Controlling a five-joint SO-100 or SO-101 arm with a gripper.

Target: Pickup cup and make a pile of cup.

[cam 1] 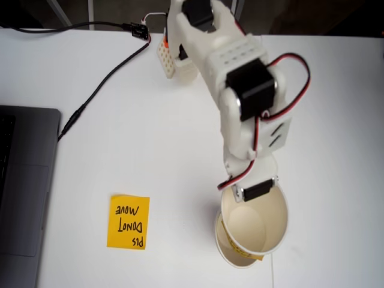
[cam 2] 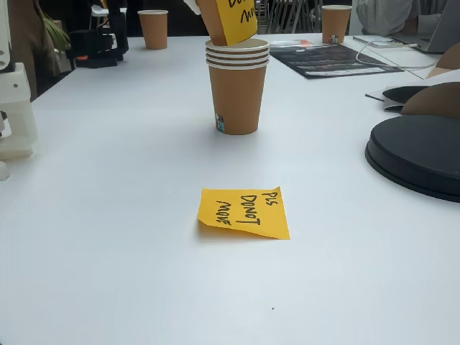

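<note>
My gripper (cam 1: 257,191) is shut on the far rim of a paper cup (cam 1: 253,221), brown outside and cream-white inside. The cup hangs tilted just above the pile of cup (cam 1: 224,245), overlapping its mouth. In the low fixed view the pile of cup (cam 2: 237,86) stands upright with three stacked rims. There the held cup (cam 2: 215,18) leans over it, its bottom edge at the top rim, with a yellow handwritten note (cam 2: 241,18) stuck on its side.
An orange sticky note (cam 1: 128,221) (cam 2: 244,212) lies flat in front of the pile. A laptop (cam 1: 24,192) and a black cable (cam 1: 102,84) occupy the left. A black round object (cam 2: 420,154) is at the right, and more cups (cam 2: 153,29) (cam 2: 336,21) stand farther off.
</note>
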